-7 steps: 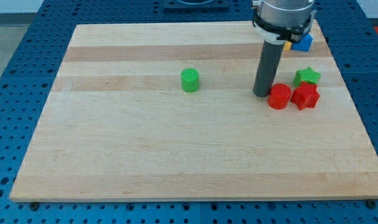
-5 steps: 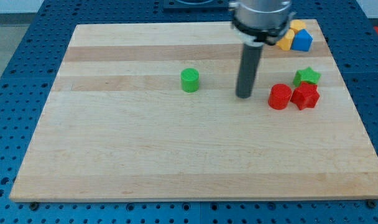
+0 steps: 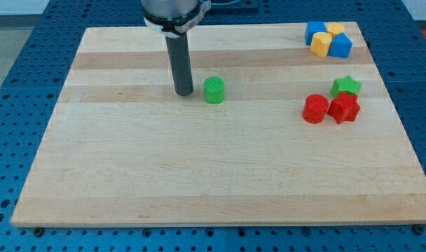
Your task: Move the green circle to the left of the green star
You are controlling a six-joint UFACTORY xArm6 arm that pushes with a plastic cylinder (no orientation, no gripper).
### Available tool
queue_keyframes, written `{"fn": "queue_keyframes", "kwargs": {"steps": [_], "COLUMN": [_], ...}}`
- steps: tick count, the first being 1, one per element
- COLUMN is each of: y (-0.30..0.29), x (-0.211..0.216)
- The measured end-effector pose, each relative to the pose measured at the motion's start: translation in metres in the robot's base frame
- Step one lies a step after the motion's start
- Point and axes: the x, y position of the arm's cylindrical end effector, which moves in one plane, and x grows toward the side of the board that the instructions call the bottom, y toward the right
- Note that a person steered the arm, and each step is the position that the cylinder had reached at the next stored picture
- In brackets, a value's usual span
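The pale wooden bench (image 3: 199,175) has a smooth planked top with long grain stripes, and it sits on a blue perforated metal base (image 3: 17,105). The end effector is a straight, dark, matt cylindrical rod with nothing to spread or press together; my tip (image 3: 183,93) rests on the wood just left of the small green plastic circle block (image 3: 214,90), a short glossy cylinder, with a narrow gap showing between them. That green circle stands left of centre in the far half of the bench.

Well apart to the right, the green plastic star block (image 3: 346,86) sits touching the far edge of the red plastic star-like block (image 3: 344,108), whose left side presses against the red plastic round block (image 3: 314,108).

In the far right corner a tight cluster holds two blue plastic blocks (image 3: 341,46) and two yellow plastic blocks (image 3: 321,44); their exact shapes are hard to make out.
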Motion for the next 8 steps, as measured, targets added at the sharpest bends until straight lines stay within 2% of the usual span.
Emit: {"fn": "queue_keyframes", "kwargs": {"steps": [2, 4, 5, 7, 8], "y": [0.022, 0.025, 0.047, 0.087, 0.087], "x": [0.002, 0.027, 0.027, 0.01, -0.006]}}
